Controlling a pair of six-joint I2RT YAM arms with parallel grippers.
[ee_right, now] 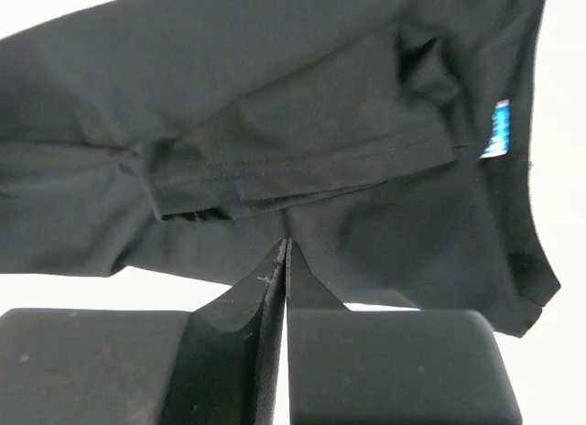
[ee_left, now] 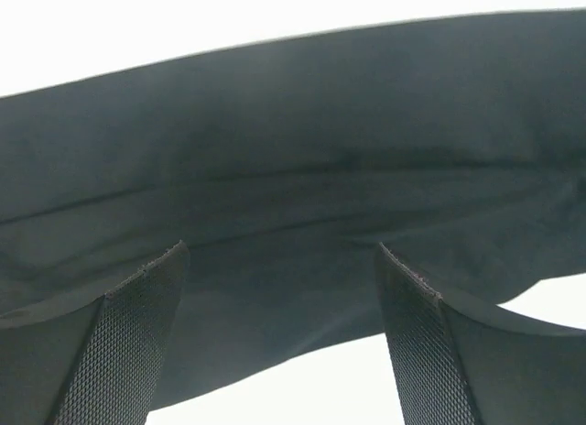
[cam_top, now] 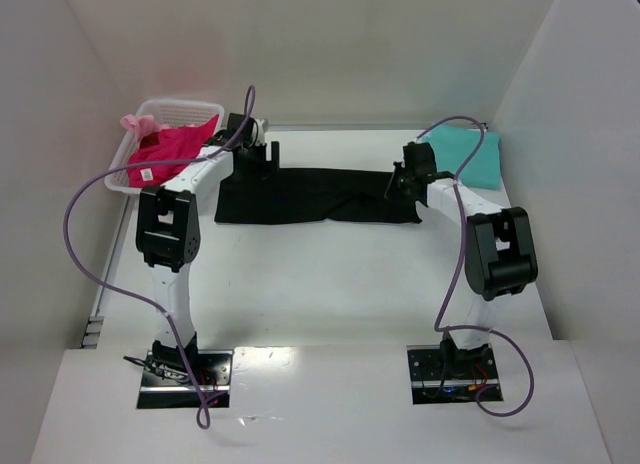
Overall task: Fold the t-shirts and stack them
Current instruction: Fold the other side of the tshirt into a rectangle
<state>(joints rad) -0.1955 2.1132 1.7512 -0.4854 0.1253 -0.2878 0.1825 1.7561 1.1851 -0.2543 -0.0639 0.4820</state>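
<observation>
The black t-shirt lies folded into a long strip across the far middle of the table. My left gripper hangs over its left end, open, with the dark cloth spread under the wide-apart fingertips and nothing between them. My right gripper is at the strip's right end, its jaws pressed together on the black t-shirt a little in from the near hem; a small crease runs up from the tips. The teal t-shirt lies folded at the far right. The magenta-pink t-shirt sits crumpled in the basket.
A white lattice basket stands at the far left corner, close to the left arm's elbow. White walls close in the table on the left, back and right. Purple cables loop off both arms. A blue tag shows on the black shirt.
</observation>
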